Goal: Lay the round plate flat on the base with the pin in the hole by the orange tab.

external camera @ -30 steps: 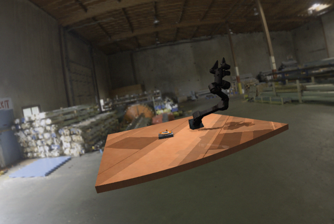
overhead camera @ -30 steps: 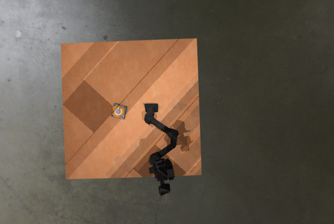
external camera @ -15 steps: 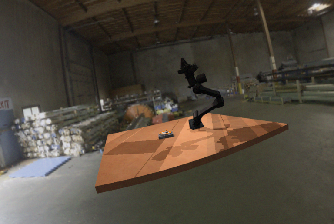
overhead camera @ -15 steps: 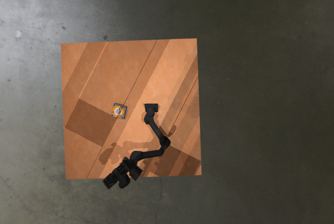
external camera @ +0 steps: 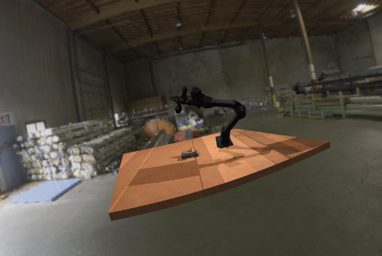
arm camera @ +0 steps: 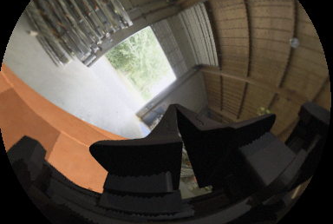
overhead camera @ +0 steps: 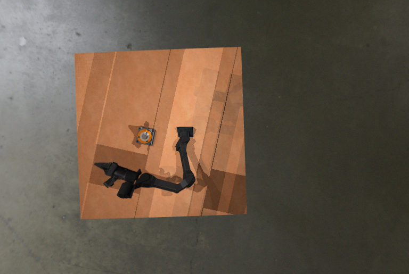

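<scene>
The round plate (overhead camera: 150, 135) (external camera: 184, 152), orange with a paler middle, sits around the grey post (overhead camera: 144, 136) on the dark square base (external camera: 189, 155). A small orange tab (external camera: 190, 148) stands up at the plate's far side in the exterior view. The pin and the hole beside the tab are too small to tell apart, and I cannot tell whether the plate lies flat. My gripper (overhead camera: 95, 164) (external camera: 170, 97) (arm camera: 173, 108) is shut and empty, high above the table and well away from the plate. The wrist view shows neither plate nor base.
The orange-brown table (overhead camera: 132, 76) (external camera: 166, 185) carries the base and the arm's foot (overhead camera: 185, 131) (external camera: 224, 142), which stands to the right of the base in the top and exterior views. The arm bends out over the table's lower part in the top view. Shadows cross the table.
</scene>
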Robot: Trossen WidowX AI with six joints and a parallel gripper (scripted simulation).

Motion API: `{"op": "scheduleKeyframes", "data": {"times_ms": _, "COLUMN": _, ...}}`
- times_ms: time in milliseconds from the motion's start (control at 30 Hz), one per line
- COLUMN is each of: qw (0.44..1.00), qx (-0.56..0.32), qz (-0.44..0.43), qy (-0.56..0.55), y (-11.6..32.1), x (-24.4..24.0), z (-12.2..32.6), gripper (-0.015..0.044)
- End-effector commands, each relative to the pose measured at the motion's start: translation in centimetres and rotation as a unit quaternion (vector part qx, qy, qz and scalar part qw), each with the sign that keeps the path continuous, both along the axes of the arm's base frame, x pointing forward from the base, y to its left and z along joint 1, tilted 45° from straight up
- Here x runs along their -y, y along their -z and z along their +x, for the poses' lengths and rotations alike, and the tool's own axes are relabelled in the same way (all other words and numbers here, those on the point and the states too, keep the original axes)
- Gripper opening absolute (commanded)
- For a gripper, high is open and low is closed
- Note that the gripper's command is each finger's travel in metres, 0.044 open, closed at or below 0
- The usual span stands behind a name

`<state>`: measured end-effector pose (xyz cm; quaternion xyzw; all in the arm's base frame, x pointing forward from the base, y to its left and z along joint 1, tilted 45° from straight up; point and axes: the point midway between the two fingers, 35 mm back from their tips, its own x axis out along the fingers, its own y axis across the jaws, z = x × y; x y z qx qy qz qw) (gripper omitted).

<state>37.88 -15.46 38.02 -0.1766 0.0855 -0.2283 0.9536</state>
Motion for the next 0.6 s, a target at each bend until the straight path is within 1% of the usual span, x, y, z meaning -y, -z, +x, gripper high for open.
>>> {"op": "scheduleKeyframes", "data": {"times_ms": 0, "qw": 0.994, "qx": -0.104, "qz": 0.021, "qy": -0.038, "y": 5.6, "x": -0.2, "z": 1.6, "gripper": 0.0000}}
{"op": "scheduleKeyframes", "data": {"times_ms": 67, "qw": 0.974, "qx": -0.206, "qz": 0.055, "qy": -0.081, "y": 11.5, "x": -0.7, "z": 2.1, "gripper": 0.0000}}
{"op": "scheduleKeyframes", "data": {"times_ms": 200, "qw": 0.918, "qx": -0.345, "qz": 0.128, "qy": -0.148, "y": 19.8, "x": -2.3, "z": 0.9, "gripper": 0.0000}}
{"op": "scheduleKeyframes", "data": {"times_ms": 233, "qw": 0.914, "qx": -0.353, "qz": 0.133, "qy": -0.153, "y": 20.3, "x": -2.4, "z": 0.7, "gripper": 0.0000}}
{"op": "scheduleKeyframes", "data": {"times_ms": 267, "qw": 0.900, "qx": -0.375, "qz": 0.149, "qy": -0.165, "y": 21.6, "x": -2.9, "z": 0.2, "gripper": 0.0000}}
{"op": "scheduleKeyframes", "data": {"times_ms": 300, "qw": 0.875, "qx": -0.411, "qz": 0.178, "qy": -0.185, "y": 23.7, "x": -3.6, "z": -0.6, "gripper": 0.0000}}
{"op": "scheduleKeyframes", "data": {"times_ms": 367, "qw": 0.803, "qx": -0.485, "qz": 0.257, "qy": -0.232, "y": 27.9, "x": -5.7, "z": -3.4, "gripper": 0.0000}}
{"op": "scheduleKeyframes", "data": {"times_ms": 400, "qw": 0.772, "qx": -0.508, "qz": 0.290, "qy": -0.249, "y": 29.2, "x": -6.6, "z": -4.5, "gripper": 0.0000}}
{"op": "scheduleKeyframes", "data": {"times_ms": 467, "qw": 0.704, "qx": -0.545, "qz": 0.361, "qy": -0.278, "y": 31.0, "x": -8.5, "z": -6.9, "gripper": 0.0000}}
{"op": "scheduleKeyframes", "data": {"times_ms": 500, "qw": 0.697, "qx": -0.548, "qz": 0.369, "qy": -0.280, "y": 31.1, "x": -8.7, "z": -7.2, "gripper": 0.0000}}
{"op": "scheduleKeyframes", "data": {"times_ms": 533, "qw": 0.674, "qx": -0.556, "qz": 0.392, "qy": -0.288, "y": 31.5, "x": -9.3, "z": -7.9, "gripper": 0.0000}}
{"op": "scheduleKeyframes", "data": {"times_ms": 567, "qw": 0.635, "qx": -0.567, "qz": 0.432, "qy": -0.298, "y": 31.9, "x": -10.2, "z": -9.1, "gripper": 0.0000}}
